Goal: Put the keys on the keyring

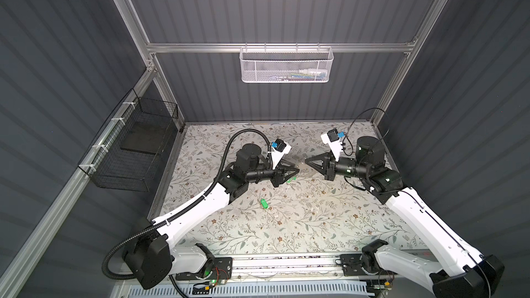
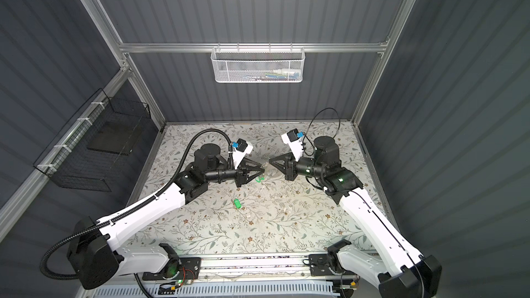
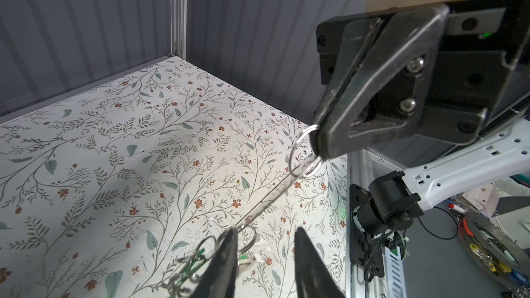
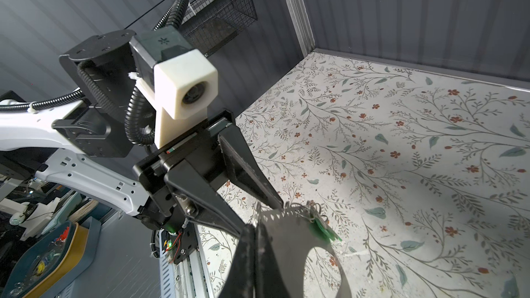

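While the right gripper is clamped shut on the keyring, holding it above the bench midway between the side edges and nearer the far edge, the left gripper stands part open astride the loop's free end, apparently gripping nothing.
Item: hanging key, green, on the keyring by its split rings.
Item: loose key, flat on the bench, left of middle.
Step, judged: threading, part done.
Next calls for: fetching the loose key and feeding its small ring onto the steadied loop.

White mesh basket on rail; black wire basket — floral tabletop
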`<state>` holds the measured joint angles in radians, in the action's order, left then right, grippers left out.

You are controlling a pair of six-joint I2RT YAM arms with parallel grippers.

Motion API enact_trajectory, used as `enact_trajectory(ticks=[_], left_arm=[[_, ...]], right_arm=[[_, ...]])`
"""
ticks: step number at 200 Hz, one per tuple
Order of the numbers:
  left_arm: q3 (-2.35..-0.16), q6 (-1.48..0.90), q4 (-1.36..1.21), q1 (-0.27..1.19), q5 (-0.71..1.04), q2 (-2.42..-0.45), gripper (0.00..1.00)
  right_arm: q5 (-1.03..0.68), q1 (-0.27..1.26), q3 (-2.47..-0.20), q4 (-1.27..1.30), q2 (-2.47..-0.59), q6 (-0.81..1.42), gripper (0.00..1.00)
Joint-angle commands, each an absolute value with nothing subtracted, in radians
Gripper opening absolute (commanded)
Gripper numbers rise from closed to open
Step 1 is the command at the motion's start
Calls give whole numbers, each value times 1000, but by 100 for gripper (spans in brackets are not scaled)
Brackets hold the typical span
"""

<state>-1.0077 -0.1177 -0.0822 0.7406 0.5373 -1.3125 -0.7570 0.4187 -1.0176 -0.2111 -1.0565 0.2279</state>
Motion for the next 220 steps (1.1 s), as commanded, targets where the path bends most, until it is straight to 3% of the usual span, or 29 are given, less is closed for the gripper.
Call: enact_trajectory(ticks=[1, 47, 62, 87, 145, 220], left_arm=[[-1045, -81, -83, 747, 569, -1336, 31], [-1054, -39, -75, 753, 526, -1325, 37], [-1043, -25, -78, 752, 497, -1305, 46], [-1024, -11, -93, 753, 498, -1286, 46], [-1048, -12, -79, 757, 618, -1336, 25], [-1044, 0, -78, 761, 582, -1323, 0]], right_arm=[[-818, 423, -1045, -205, -1065, 239, 0], [-820, 422, -1055, -239, -1078, 235, 0], [-809, 421, -1057, -248, -1075, 229, 0], [-814, 420, -1053, -242, -1069, 232, 0], [-844, 416, -1070, -238, -1086, 250, 0], [-825, 414, -1077, -287, -1085, 232, 0]])
